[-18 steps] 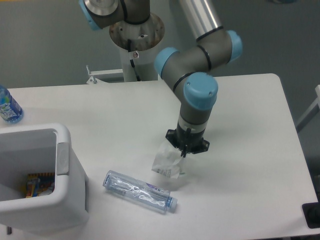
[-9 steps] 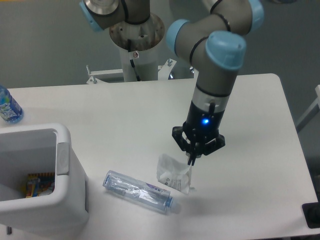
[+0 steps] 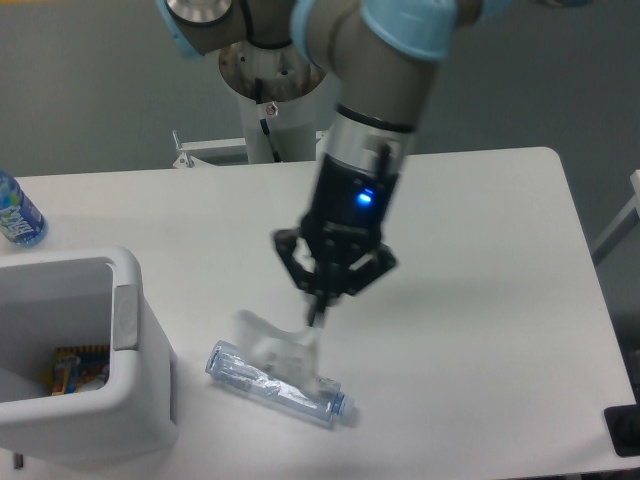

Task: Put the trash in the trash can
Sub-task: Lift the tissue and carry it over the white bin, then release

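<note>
Lifted leftward, claw (image 3: pixel 317 318) pinches paper wad (image 3: pixel 272 345) above crushed bottle (image 3: pixel 280 385)

A white table (image 3: pixel 500 230) stands on a dull grey floor (image 3: pixel 100 90).

White table (image 3: pixel 480 200): trash can (image 3: pixel 140 400) at front-left corner, crushed bottle (image 3: pixel 280 385) near front edge, blue-label bottle (image 3: pixel 15 212) at left edge.
</note>
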You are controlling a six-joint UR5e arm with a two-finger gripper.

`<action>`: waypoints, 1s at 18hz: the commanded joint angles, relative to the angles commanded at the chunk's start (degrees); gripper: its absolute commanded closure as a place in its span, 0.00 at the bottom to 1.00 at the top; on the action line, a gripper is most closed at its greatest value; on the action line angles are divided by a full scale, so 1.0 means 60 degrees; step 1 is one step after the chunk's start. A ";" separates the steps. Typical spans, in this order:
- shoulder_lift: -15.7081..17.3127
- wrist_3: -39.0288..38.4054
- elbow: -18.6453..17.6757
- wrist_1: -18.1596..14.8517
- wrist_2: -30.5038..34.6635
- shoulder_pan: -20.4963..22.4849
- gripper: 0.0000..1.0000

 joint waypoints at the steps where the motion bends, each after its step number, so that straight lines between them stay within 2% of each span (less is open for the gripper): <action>1: 0.0059 -0.0176 0.0000 0.0000 0.0000 -0.0219 1.00; 8: -0.0203 -0.0705 0.0000 0.0131 0.0000 -0.2226 1.00; 9: -0.0306 -0.0691 -0.0015 0.0146 0.0000 -0.2446 0.95; 10: -0.0437 -0.0604 0.0000 0.0190 0.0000 -0.2593 0.73; 11: -0.0540 -0.0632 0.0029 0.0350 0.0000 -0.2667 0.60; 12: -0.0584 -0.0661 0.0044 0.0540 -0.0015 -0.2740 0.41; 13: -0.0585 -0.0661 0.0044 0.0629 -0.0015 -0.2770 0.27; 14: -0.0585 -0.0676 0.0015 0.0630 -0.0015 -0.2814 0.24; 16: -0.0585 -0.0691 0.0000 0.0630 -0.0015 -0.2902 0.01; 18: -0.0570 -0.0909 0.0015 0.0630 -0.0015 -0.2902 0.00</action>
